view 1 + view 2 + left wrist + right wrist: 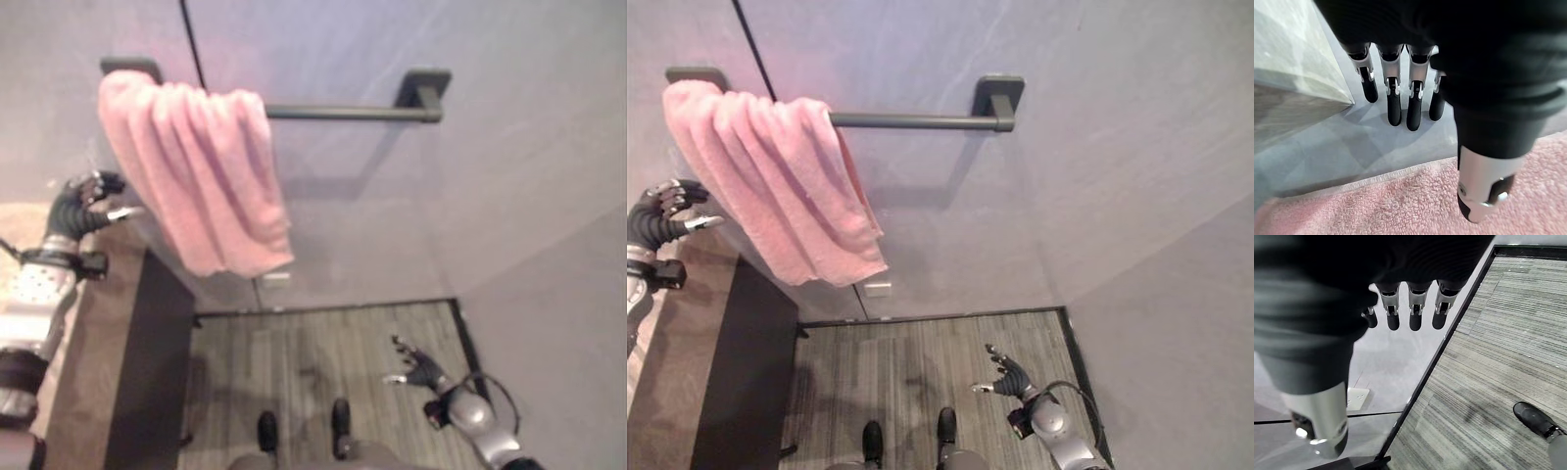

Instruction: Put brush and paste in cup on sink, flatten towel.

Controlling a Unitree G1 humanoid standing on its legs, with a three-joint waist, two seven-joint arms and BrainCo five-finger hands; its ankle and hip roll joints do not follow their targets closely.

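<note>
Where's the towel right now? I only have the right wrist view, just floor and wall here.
Observer: The pink towel hangs bunched at the left end of the wall rail.
Operator: Is the left hand on it?
Observer: The left hand is beside its left edge, fingers straight, not gripping.
Operator: Does my right hand look near it?
Observer: No, the right hand is low over the floor, open.

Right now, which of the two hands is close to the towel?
The left hand: it is raised beside the pink towel on the bar. The right hand hangs low over the floor, open.
</note>
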